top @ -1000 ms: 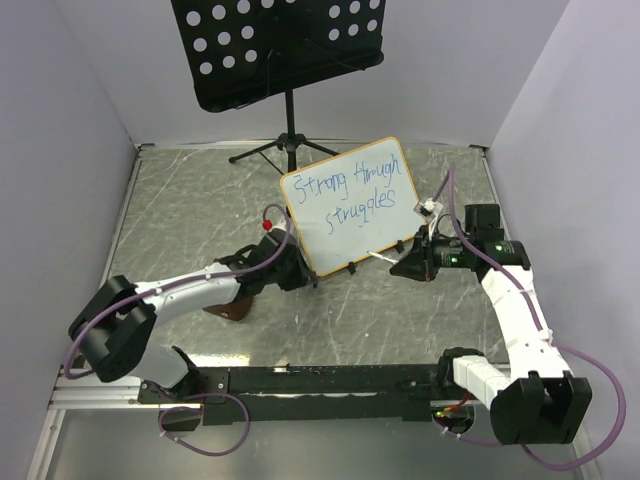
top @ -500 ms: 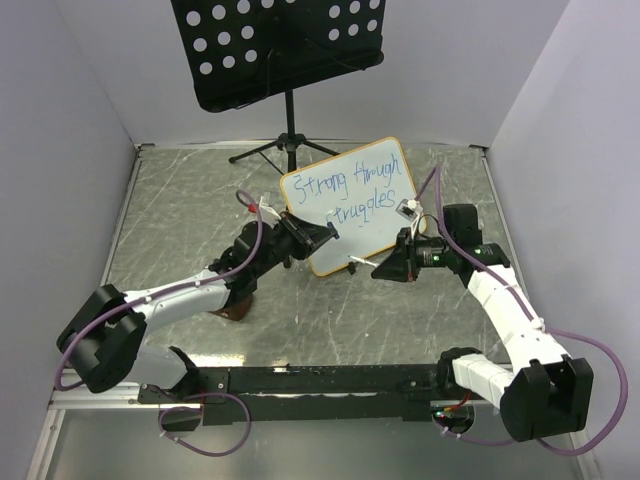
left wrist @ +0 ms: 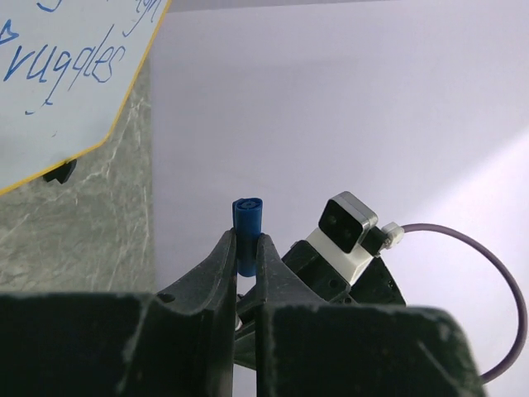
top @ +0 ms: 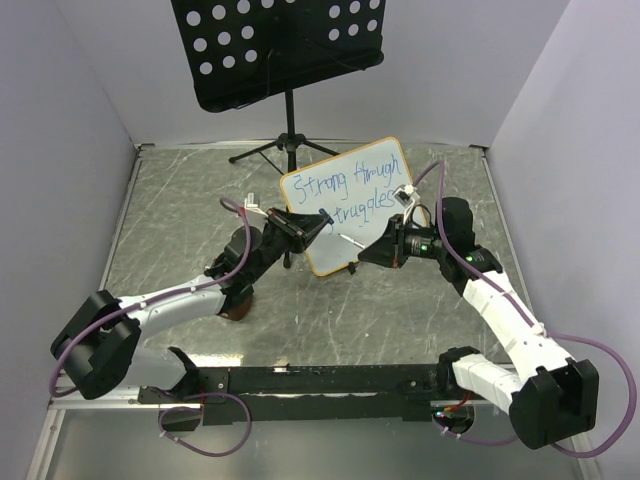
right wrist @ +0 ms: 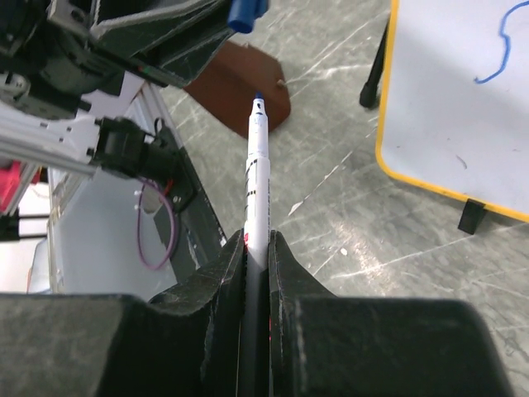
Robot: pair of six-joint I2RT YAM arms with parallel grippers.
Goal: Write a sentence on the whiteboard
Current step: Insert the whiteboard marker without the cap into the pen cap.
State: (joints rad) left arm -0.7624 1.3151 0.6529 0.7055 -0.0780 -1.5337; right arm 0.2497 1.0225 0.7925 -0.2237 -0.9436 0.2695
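Note:
The whiteboard (top: pixel 372 222) stands tilted on the table, tan-orange frame and black clip feet showing. The blue sentence (top: pixel 352 193) reads "Strong through struggles" in two lines. My left gripper (top: pixel 322 222) is in front of the board's lower left and is shut on a blue marker cap (left wrist: pixel 247 222). My right gripper (top: pixel 366 251) is shut on a white marker (right wrist: pixel 258 186), its blue tip bare and pointing at the cap (right wrist: pixel 245 11), a short gap between them. The board also shows in the left wrist view (left wrist: pixel 58 99) and the right wrist view (right wrist: pixel 463 99).
A black perforated music stand (top: pixel 275 50) on a tripod (top: pixel 288 148) stands behind the board. A brown object (top: pixel 236 309) lies on the table under my left arm, and it also shows in the right wrist view (right wrist: pixel 240 87). A black rail (top: pixel 320 380) runs along the near edge. Walls close in on three sides.
My left gripper has lifted and moved forward with the cap. My right gripper has moved left with the marker. The two now face each other in front of the board.

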